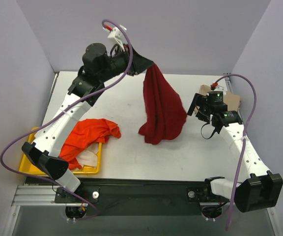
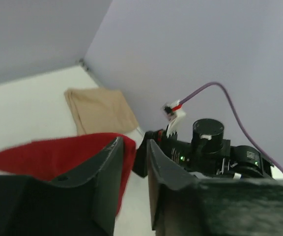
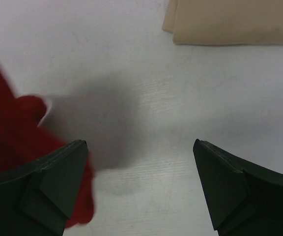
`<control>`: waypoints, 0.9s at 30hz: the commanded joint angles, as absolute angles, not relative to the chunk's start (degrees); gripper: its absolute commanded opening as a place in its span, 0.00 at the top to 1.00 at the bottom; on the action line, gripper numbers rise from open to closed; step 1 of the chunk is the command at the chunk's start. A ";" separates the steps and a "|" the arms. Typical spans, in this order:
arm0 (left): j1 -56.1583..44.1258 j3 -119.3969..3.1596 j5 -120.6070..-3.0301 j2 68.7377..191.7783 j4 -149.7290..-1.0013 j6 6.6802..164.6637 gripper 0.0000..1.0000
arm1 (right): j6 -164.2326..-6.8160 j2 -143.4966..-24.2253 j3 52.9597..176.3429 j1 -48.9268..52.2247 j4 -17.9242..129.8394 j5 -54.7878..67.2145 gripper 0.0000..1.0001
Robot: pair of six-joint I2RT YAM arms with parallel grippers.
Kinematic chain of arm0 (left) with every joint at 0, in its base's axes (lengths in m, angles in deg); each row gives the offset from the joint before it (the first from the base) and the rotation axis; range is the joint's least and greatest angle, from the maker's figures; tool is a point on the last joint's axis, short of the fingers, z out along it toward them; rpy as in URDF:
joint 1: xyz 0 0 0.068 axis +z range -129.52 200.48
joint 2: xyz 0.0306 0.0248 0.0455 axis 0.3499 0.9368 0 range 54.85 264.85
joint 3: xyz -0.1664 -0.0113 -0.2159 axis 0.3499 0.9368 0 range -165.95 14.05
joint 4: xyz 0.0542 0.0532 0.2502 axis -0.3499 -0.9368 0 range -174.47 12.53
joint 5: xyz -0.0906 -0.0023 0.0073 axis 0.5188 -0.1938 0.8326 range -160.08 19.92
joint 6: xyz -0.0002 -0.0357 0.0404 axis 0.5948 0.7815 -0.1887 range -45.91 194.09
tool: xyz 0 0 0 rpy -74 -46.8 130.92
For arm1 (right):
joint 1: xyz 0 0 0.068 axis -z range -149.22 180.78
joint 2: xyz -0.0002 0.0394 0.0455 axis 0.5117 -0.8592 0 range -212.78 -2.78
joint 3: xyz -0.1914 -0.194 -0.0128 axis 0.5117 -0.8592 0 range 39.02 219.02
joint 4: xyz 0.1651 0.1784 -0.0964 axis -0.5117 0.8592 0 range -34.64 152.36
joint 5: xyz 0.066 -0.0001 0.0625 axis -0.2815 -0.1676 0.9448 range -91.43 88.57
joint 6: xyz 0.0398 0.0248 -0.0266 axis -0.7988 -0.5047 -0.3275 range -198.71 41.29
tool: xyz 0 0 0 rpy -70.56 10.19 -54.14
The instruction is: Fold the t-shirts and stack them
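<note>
hanging from the raised left fingers at 12 o'clock of the tabletop in the top view, the dark red shirt drops in a long bunch toward the middle. its lower end looks to reach the surface. orange shirt at 8 o'clock, partly in the yellow tray, partly draped over the tray's rim onto the tabletop. white shirt in the tray beneath it. tan shirt folded flat at 2 o'clock. right fingers low at 3 o'clock, just beside the tan shirt, apart from the red one.

left wrist view: left fingers stand a narrow gap apart, background showing through the gap. the dark red shirt, blurred, sits at 9 o'clock against the tip and outer side of one finger. can't tell if any of it is caught between them. tan shirt flat on the tabletop at 11 o'clock, by the wall. right arm at 3 o'clock.

right wrist view: right fingers spread wide, holding nothing, bare tabletop between them. dark red shirt at 9 o'clock, running behind the finger on that side. tan shirt at 1 o'clock, well apart from the red.
</note>
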State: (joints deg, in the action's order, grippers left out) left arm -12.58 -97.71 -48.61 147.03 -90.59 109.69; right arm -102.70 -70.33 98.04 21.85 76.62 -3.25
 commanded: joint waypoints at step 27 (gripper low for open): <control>-16.08 -66.99 -91.07 155.84 -132.32 97.65 0.03 | -102.97 -75.38 95.18 21.64 77.69 1.39 0.07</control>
